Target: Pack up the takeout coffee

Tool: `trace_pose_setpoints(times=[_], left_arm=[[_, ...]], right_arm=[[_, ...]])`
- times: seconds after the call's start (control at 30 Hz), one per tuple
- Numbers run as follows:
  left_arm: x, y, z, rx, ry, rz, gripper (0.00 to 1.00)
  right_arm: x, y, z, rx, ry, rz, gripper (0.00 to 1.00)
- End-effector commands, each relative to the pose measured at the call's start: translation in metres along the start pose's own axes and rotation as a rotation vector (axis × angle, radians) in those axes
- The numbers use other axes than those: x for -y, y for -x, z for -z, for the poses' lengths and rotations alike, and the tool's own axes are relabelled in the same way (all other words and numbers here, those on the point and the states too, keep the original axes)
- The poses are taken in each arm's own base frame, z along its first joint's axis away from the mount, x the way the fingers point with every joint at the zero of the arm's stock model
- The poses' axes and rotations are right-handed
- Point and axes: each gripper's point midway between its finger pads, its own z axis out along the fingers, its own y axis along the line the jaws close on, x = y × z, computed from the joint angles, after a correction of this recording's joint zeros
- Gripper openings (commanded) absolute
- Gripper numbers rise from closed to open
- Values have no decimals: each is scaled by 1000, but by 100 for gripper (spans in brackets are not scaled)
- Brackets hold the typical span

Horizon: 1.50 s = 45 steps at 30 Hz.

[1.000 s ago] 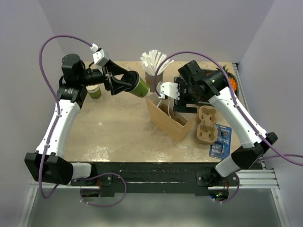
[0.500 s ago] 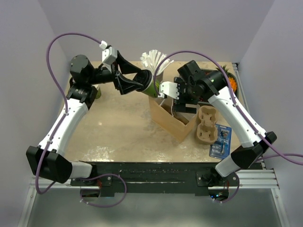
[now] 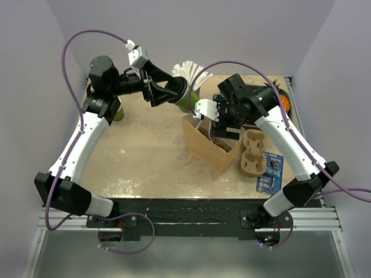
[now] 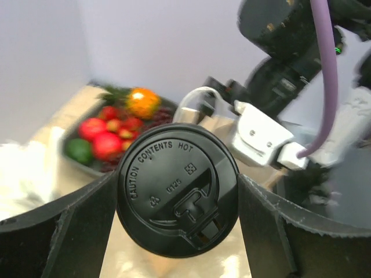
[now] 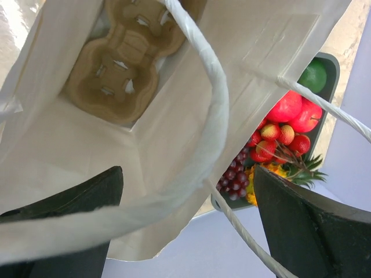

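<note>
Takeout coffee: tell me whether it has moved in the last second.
Yes. Held in the left gripper, the takeout coffee has travelled right across the top view, closing on the paper bag, which stayed put.

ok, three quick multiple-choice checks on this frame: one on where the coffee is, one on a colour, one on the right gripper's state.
1. Where is the takeout coffee?
A) inside the paper bag
B) standing on the table
C) held up in the left gripper

2. What colour is its lid?
A) black
B) white
C) green

3. How is the right gripper?
A) shut on a straw
B) open, the bag handle running between its fingers
C) out of view

Key: 1 C, the left wrist view shows the cup clamped from both sides. 2 A, the lid shows black with raised lettering. 3 B, the right wrist view shows the fingers wide apart either side of the handle.
</note>
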Motion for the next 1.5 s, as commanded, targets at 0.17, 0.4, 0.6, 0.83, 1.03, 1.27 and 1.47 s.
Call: trace_pose_setpoints(times=[0.17, 0.4, 0.6, 0.83, 1.03, 1.27, 1.47], left_arm=[[-43, -32, 78, -488, 371, -204, 0], [-51, -147, 106, -700, 410, 10, 0], [-60, -214, 119, -771, 452, 95, 0], [-68, -242, 123, -765, 497, 111, 0], [-65, -244, 128, -697, 566, 73, 0], [-53, -246, 132, -645, 595, 80, 24], [-37, -223, 127, -587, 563, 56, 54]], right_arm=[[-25, 9, 20, 118, 53, -35, 95], [-33, 24, 20, 227, 68, -40, 95], [-36, 23, 21, 238, 66, -28, 95], [-39, 25, 18, 252, 75, -26, 95], [-39, 24, 17, 250, 76, -30, 95], [-40, 25, 15, 247, 91, -33, 95], [-41, 24, 13, 237, 99, -29, 95]])
